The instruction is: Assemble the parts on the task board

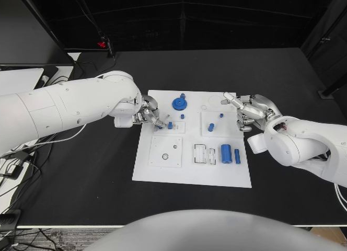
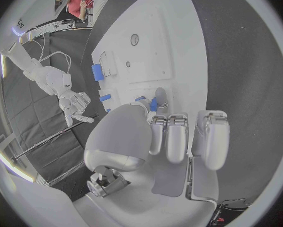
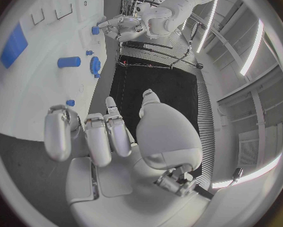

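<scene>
The white task board (image 1: 190,170) lies mid-table. My left hand (image 1: 149,115) hovers at its far-left part and pinches a small blue part (image 1: 170,125) between thumb and fingertip (image 2: 159,97), just over a square inset; the same blue part (image 2: 153,105) sits at my fingertips. My right hand (image 1: 250,112) is over the board's right edge, fingers apart and holding nothing. On the board are a blue gear (image 1: 178,103), a short blue peg (image 1: 211,126), a large blue cylinder (image 1: 226,153) and a slim blue piece (image 1: 236,155).
Square plates with holes and slots (image 1: 166,152) take up the board's front half. A tiny blue stud (image 1: 183,116) stands behind the held part. Cables (image 1: 15,157) hang off the table's left edge. Black table (image 1: 83,178) surrounds the board.
</scene>
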Action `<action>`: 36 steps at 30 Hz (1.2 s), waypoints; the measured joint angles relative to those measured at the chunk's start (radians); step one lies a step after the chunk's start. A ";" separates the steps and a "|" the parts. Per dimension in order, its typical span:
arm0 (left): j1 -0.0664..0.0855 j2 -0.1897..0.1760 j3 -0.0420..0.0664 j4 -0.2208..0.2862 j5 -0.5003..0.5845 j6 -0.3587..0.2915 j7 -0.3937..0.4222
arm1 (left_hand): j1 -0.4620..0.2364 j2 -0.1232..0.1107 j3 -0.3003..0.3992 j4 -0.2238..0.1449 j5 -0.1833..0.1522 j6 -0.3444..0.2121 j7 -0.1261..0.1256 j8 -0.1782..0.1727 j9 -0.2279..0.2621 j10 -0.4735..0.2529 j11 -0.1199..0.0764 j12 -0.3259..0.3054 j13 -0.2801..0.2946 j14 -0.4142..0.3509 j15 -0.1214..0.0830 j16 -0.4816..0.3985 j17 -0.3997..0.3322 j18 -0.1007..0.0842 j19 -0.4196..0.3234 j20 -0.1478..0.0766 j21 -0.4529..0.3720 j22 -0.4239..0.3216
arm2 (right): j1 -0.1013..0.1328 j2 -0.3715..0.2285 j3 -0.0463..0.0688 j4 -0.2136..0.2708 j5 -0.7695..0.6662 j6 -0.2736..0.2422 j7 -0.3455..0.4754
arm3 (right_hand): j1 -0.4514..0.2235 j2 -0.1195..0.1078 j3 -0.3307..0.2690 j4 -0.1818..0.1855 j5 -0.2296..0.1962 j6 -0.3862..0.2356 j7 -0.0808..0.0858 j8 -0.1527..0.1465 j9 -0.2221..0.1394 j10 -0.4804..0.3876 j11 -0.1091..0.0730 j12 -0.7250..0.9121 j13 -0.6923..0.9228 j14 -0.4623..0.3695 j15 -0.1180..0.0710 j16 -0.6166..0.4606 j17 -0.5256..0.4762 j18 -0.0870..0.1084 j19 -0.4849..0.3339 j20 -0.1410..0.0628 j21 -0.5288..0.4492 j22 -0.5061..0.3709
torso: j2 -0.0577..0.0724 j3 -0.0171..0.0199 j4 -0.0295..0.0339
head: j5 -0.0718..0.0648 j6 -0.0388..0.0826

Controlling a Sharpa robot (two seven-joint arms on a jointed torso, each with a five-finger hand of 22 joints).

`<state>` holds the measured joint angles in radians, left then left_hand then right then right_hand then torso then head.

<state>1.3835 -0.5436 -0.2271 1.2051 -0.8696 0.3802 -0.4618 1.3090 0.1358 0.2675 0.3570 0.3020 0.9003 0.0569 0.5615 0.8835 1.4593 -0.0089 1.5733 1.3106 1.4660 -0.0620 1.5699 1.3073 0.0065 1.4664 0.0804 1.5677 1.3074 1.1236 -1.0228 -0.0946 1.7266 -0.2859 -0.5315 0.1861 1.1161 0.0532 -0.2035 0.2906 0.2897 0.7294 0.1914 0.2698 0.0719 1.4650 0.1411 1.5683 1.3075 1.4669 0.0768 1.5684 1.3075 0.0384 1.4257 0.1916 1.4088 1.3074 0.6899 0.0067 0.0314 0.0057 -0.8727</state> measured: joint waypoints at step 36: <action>-0.001 -0.005 -0.001 -0.002 -0.004 0.001 -0.011 | -0.218 -0.085 -0.101 -0.063 0.013 -0.009 -0.014 -0.003 0.022 0.004 -0.004 -0.006 -0.003 0.000 0.000 0.000 0.000 0.000 0.000 -0.015 0.000 0.000 | 0.000 0.000 0.000 -0.001 0.000 -0.001 -0.001 | 0.000 0.000 0.000 0.000 0.000 -0.004 0.004 0.000 0.000 0.000 0.000 0.000 0.000 0.000 0.000 0.000 0.000 0.000 0.000 0.000 0.000 0.000 | 0.000 0.0003 0.0002 | 0.001 0.000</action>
<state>1.3830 -0.5487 -0.2281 1.2034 -0.8738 0.3809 -0.4732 1.0912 0.0507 0.1669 0.2944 0.3148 0.8917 0.0434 0.5588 0.9059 1.4633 -0.0127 1.5674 1.3079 1.4659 -0.0621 1.5699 1.3073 0.0064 1.4664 0.0659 1.5677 1.3074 1.1236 -1.0227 -0.0946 1.7257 -0.2859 -0.5328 0.1850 1.1161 0.0532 -0.2035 0.2906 0.2896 0.7258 0.1950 0.2698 0.0719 1.4650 0.1411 1.5682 1.3075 1.4669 0.0768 1.5684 1.3074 0.0385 1.4257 0.1916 1.4088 1.3074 0.6898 0.0070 0.0316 0.0070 -0.8727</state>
